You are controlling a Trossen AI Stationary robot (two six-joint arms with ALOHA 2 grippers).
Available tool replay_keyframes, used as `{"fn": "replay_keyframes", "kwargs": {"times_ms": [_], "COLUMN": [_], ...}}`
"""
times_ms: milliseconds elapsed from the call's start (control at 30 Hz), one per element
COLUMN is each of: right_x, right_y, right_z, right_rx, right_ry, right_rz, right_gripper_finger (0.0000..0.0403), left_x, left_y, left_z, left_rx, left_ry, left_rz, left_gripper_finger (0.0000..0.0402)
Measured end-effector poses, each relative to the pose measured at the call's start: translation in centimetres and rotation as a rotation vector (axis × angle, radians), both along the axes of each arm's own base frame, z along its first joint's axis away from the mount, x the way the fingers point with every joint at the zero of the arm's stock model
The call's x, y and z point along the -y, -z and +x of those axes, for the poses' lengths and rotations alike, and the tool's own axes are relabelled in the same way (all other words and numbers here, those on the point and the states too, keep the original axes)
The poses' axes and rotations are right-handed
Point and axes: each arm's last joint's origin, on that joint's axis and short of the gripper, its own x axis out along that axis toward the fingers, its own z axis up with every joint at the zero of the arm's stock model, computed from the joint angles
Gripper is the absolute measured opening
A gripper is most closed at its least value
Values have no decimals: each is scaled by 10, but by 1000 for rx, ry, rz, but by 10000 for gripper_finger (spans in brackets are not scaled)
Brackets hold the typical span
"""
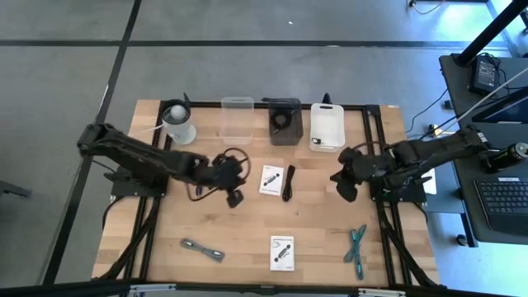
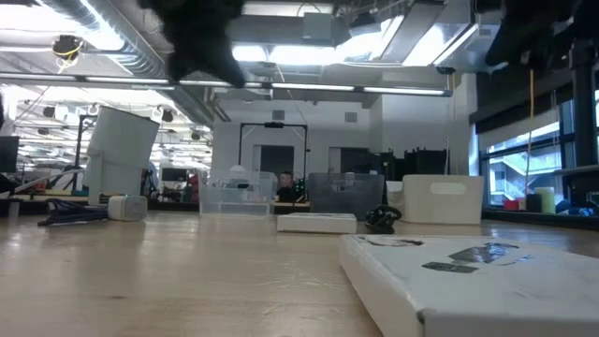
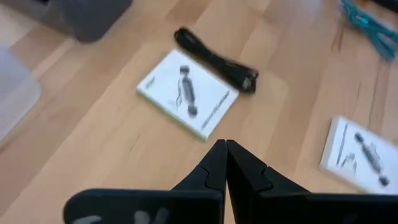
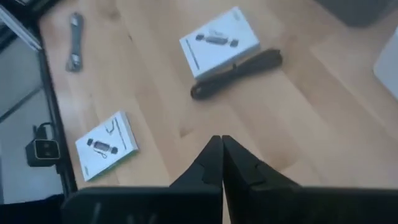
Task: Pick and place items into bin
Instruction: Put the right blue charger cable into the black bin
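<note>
Between left claw (image 1: 233, 198) and right claw (image 1: 345, 188), untouched card (image 1: 271, 179), stick (image 1: 289, 182).

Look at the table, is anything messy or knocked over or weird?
Nothing is spilled or broken. The white card, black stick, second card, teal tool and grey strip lie scattered flat on the table. At the far edge, only the white container looks tilted in the low view.

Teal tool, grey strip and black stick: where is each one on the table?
teal tool (image 1: 356, 243): high view, middle of its handles.
grey strip (image 1: 202, 249): high view, centre of the strip.
black stick (image 1: 289, 181): high view, mid-length.
</note>
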Motion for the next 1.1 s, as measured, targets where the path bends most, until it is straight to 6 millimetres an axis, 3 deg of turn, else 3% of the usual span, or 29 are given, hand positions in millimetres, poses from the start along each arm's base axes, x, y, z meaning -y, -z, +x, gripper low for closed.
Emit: {"fn": "replay_keyframes", "kwargs": {"times_ms": [167,367,533,767,1100], "right_x": [-24,-57,-84,-123,-174], "right_y": [-8,-5,14,44,87], "right_z": [21,41,47,46,35], "right_rx": [-160,-359,-526,-715,-994], "right_ry": [40,176,284,465,568], "right_rz": [33,163,306,352,388], "right_gripper_finger": [0,0,7,39,135], "left_x": [6,5,1,-4,-4], "left_y": [6,10,11,5,-2], "left_z": [-32,-66,-86,-101,-108], "left_rx": [38,78,104,148,176], "left_ry": [19,49,117,190,319], "left_rz": [17,17,56,87,103], "left_gripper_finger": [1,1,2,2,2]}}
